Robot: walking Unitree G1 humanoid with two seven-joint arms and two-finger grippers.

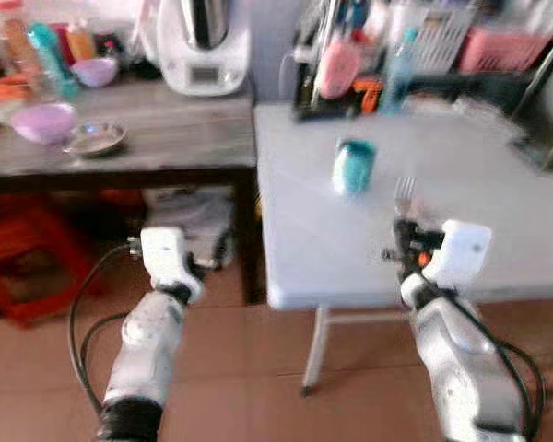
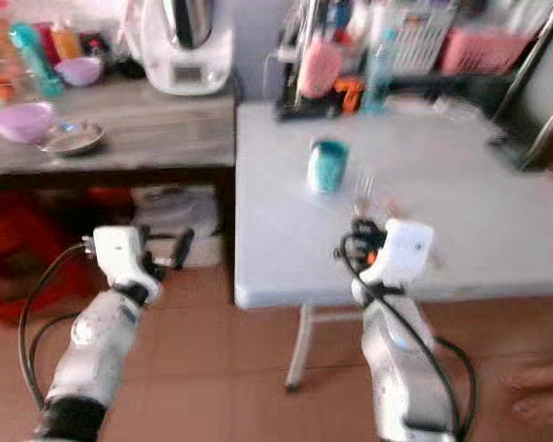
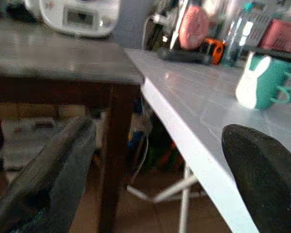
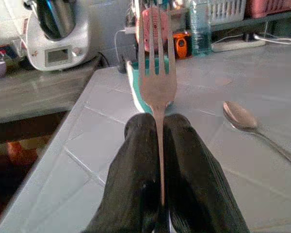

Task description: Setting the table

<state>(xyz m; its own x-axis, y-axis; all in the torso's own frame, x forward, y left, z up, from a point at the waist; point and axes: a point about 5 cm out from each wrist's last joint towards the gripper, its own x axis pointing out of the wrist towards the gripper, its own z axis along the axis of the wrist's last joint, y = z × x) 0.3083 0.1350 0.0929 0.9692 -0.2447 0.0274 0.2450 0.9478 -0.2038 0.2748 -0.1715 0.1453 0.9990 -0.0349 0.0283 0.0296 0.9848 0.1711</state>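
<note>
- Right tool was clamped on a fork, tines up, above the white desk; a spoon lay on it nearby
- Left tool hung spread wide, holding nothing, beside the desk's edge

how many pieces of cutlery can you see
2: a fork clamped upright in the right gripper over the white table, and a spoon lying on that table. Clutter behind may hide more.

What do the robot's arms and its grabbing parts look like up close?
Both arms are rounded silver tubes ending in boxy white wrist housings, with black cables looping alongside. The right end effector has two long black ribbed fingers; an orange detail sits at its wrist. The left end effector has the same dark, matte fingers.
</note>
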